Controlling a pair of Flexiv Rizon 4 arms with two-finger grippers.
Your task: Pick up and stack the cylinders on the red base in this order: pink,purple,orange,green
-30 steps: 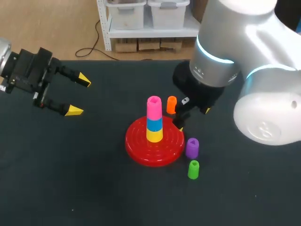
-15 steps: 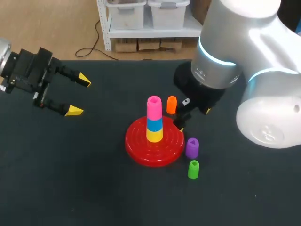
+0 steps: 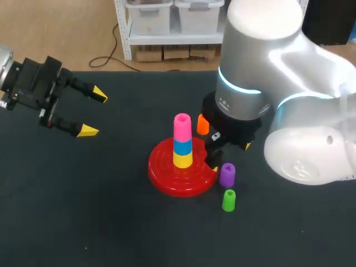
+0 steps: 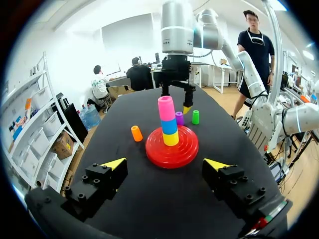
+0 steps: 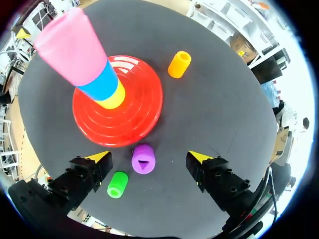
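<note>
The purple cylinder point(image 5: 143, 159) stands upright on the dark counter point(image 3: 83, 211), just beside the red base point(image 3: 161, 173). The base's stack is already topped by the pink cylinder point(image 3: 182, 128), so purple looks like the piece in hand. The right pincer point(image 5: 149, 156) hovers above it, fingers spread either side and touching nothing; next it likely needs a straight descent and squeeze, clear of the nearby green cylinder point(image 3: 228, 200). The left pincer point(image 3: 93, 112) hangs spread and empty, well apart.

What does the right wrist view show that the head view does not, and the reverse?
Only the right wrist view: the right tool plainly open, the purple cylinder ahead between its tips. Only the head view: the right arm, covering part of the orange cylinder. Both: the red base, the stack, those two cylinders, the green cylinder.
</note>
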